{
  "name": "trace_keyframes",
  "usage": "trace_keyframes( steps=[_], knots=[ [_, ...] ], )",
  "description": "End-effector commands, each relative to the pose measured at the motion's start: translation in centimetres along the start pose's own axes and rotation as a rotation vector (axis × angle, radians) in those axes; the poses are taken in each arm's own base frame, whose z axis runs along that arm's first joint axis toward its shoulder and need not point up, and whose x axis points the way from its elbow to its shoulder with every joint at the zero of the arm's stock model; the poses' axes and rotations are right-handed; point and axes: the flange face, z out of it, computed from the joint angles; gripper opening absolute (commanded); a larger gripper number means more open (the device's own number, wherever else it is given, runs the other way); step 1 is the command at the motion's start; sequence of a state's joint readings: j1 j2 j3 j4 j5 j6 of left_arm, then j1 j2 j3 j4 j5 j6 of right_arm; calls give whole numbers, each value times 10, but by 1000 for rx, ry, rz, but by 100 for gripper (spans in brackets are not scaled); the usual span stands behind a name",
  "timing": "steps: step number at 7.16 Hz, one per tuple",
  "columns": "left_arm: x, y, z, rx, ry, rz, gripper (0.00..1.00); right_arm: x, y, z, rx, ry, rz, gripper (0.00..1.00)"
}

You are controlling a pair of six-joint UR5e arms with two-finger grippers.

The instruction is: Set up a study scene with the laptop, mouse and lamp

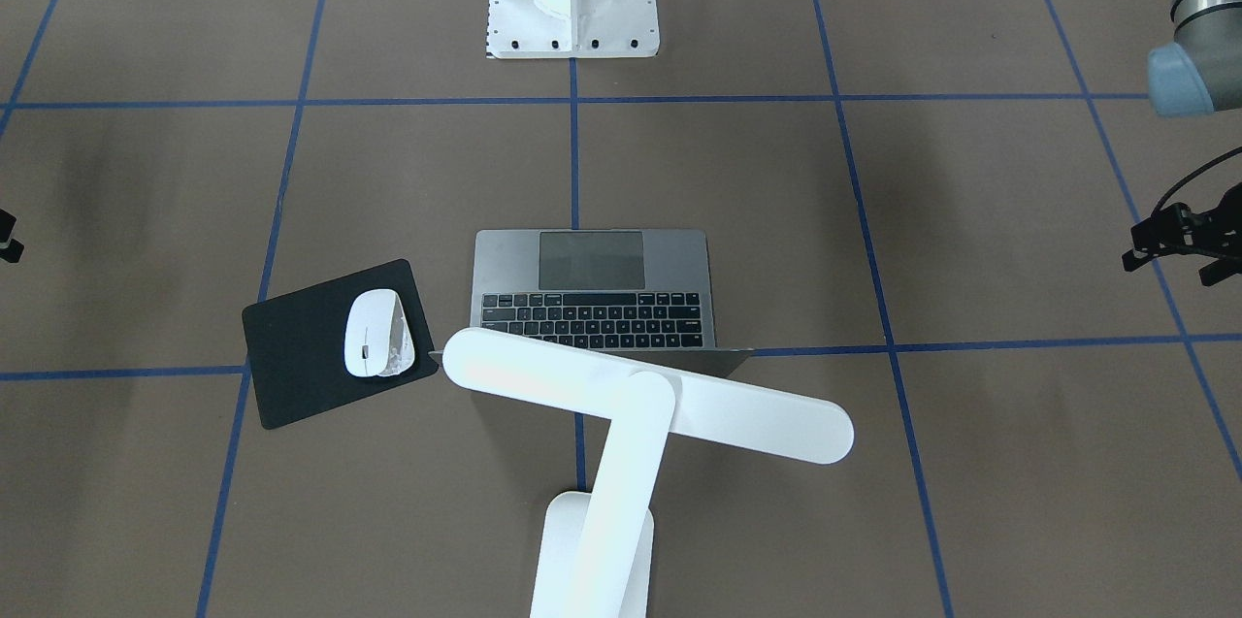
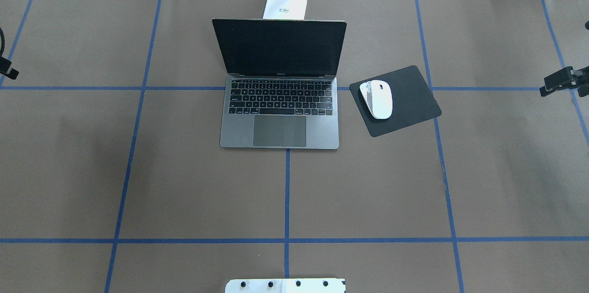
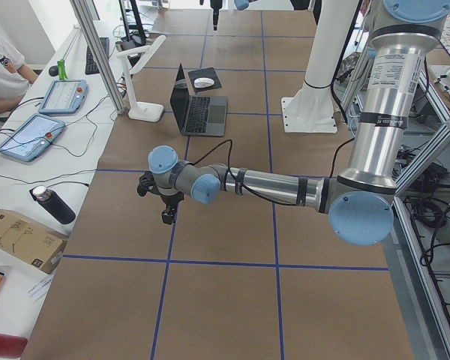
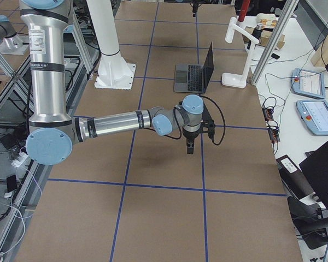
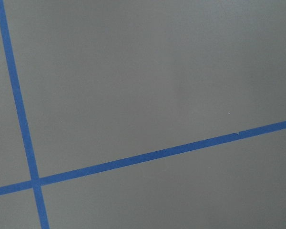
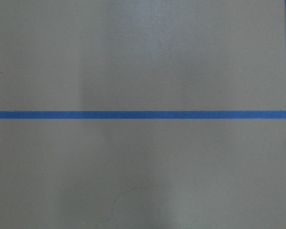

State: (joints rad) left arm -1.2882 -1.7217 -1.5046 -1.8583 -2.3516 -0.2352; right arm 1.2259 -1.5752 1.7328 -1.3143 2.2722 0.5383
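Left hand hangs over bare brown surface at its end, right hand at the other. Both hands' fingers are wide apart. Moving inward, I've got the white oval mouse on a black pad, just right of the laptop. It's slim grey metal with black keys, standing open mid-surface with a dark screen. The white lamp stands right behind it, flat bar head above the lid.

Opposed front and overhead views, shared laptop
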Motion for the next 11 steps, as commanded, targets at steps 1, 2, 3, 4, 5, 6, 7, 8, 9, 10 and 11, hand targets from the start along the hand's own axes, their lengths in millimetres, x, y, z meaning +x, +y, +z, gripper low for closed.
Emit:
trace_keyframes(
  steps=[1,2,3,4,5,6,7,8,9,10,11],
  knots=[
    [-1,-2,3,-11,3,22,99,3,1,2,-6,9,9,99],
    [5,-8,-1,-38,1,-4,99,6,0,3,2,27,13,99],
    [9,-12,-4,-44,8,-9,99,7,1,3,0,24,18,99],
    [11,-12,-5,-42,8,-7,99,9,2,4,-4,24,24,99],
    [9,-11,-6,-45,5,-13,99,16,-1,2,-25,40,55,99],
    [2,-10,-7,-57,1,16,99,20,-7,-5,-29,50,77,99],
    [-26,-5,-23,-76,-16,35,99,31,-9,-1,-37,58,77,99],
    [-31,-4,-33,-82,-27,26,99,37,-12,0,-40,58,56,99],
    [-36,3,-30,-88,-30,14,99,36,-13,0,-42,51,55,99],
    [-36,1,-28,-91,-28,8,99,35,-13,-1,-40,50,53,99],
    [-34,2,-31,-82,-26,15,99,35,-13,-1,-39,49,54,99]
  ],
)
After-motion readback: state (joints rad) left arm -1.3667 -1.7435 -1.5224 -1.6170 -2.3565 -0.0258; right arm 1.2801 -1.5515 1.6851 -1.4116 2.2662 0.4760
